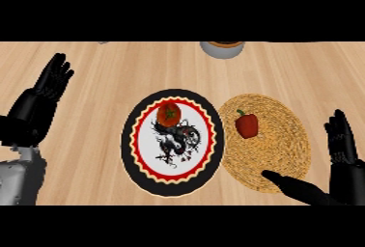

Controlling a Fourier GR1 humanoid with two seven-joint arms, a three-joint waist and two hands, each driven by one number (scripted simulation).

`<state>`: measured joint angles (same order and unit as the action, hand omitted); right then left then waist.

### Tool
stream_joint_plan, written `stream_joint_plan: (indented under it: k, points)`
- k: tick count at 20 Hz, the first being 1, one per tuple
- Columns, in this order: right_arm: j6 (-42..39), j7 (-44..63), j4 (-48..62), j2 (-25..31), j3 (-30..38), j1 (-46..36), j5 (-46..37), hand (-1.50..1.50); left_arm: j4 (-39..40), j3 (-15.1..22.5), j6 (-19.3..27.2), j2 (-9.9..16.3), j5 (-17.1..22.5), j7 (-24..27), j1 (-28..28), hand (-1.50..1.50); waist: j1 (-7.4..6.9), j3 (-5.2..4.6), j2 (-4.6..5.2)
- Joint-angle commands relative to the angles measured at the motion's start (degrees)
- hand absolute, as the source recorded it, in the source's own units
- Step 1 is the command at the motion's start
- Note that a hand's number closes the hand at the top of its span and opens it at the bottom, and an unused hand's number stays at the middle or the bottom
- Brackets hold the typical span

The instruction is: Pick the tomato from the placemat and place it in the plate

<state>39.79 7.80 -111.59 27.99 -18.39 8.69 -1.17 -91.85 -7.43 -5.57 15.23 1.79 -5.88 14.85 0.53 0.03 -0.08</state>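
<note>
A round orange-red tomato (169,114) lies in the upper part of the plate (133,144), which has a black rim, a red scalloped ring and a white centre with a dark drawing. To its right is the round woven placemat (284,144), with a red bell pepper (246,125) on its upper left. My right hand (342,144) stands open at the right edge, fingers up, its thumb over the mat's lower edge, holding nothing. At the far left my left hand (44,89) rests open with fingers pointing up, away from the plate.
A grey bowl or cup (223,48) stands at the back edge of the wooden counter, above the plate. A small pale object (104,42) shows at the top left edge.
</note>
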Motion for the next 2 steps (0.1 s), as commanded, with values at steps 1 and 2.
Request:
stream_joint_plan:
  k: [1, 2]
  points:
    - [-2.5, -4.1, -2.3, 1.5, 4.6, 6.8, 0.8, -1.5, -0.2, -1.4, -1.8, 1.3, 0.1, 1.8, -1.9, 0.0, -0.09, -0.02, -0.01]
    - [-5.2, -10.3, 1.2, 1.6, 7.4, 8.2, 4.8, -1.5, -4.8, 1.0, -0.5, -0.7, 0.0, -2.4, -2.5, 0.0, -0.14, 0.03, -0.06]
